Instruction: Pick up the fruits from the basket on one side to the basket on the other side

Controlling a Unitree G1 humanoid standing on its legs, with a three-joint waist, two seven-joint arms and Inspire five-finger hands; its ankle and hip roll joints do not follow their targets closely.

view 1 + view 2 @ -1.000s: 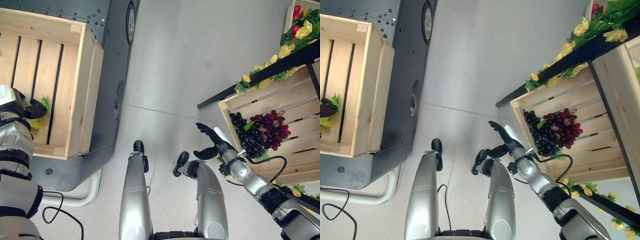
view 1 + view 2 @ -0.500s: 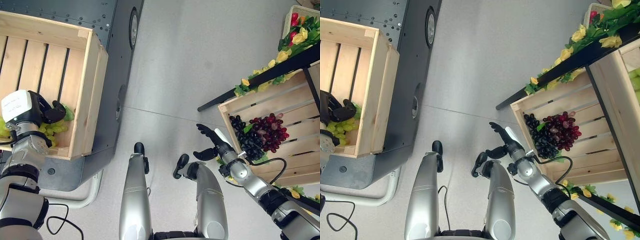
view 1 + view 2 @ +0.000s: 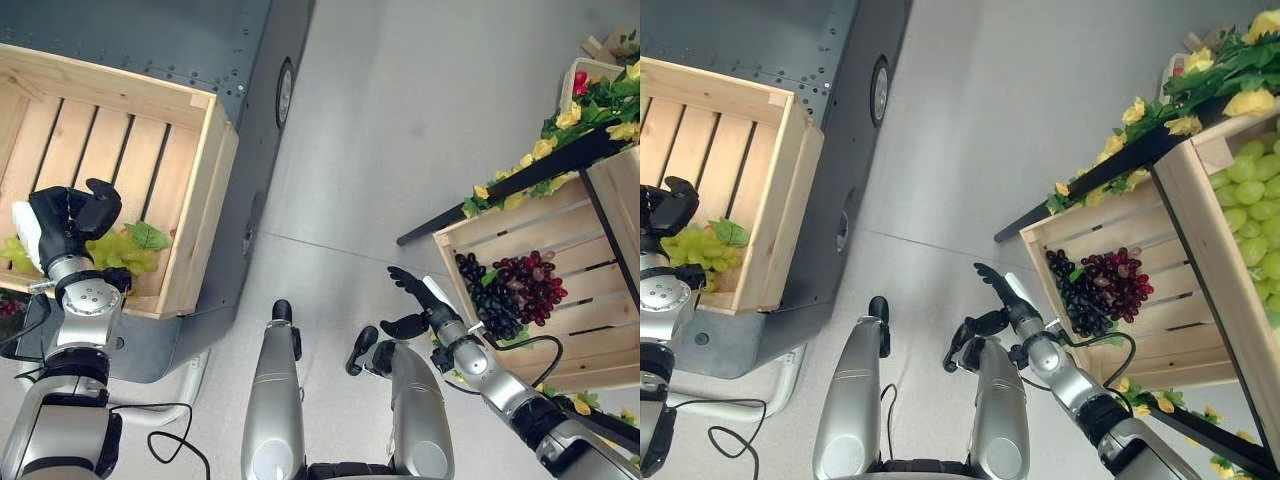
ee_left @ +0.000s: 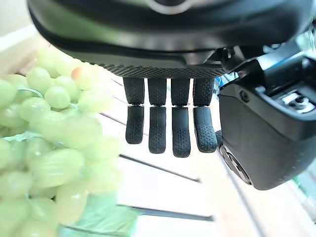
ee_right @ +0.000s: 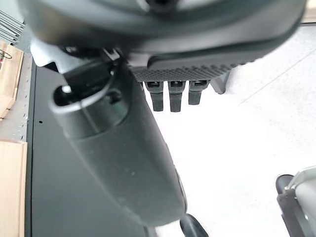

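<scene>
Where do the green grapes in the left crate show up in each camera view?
Left eye view: green grapes at the left edge, on the slats of the left crate, right by the left hand.
Right eye view: at the far left edge, in the same crate.
Left wrist view: close up, beside the curled fingers.
Right wrist view: not in it.
Shared landmark: the crate's pale slats.

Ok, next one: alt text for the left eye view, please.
The left robot hand, fingers curled, is over a green grape bunch lying in the wooden crate at left. The right robot hand is open above the floor, beside a second crate holding dark and red grapes.
</scene>
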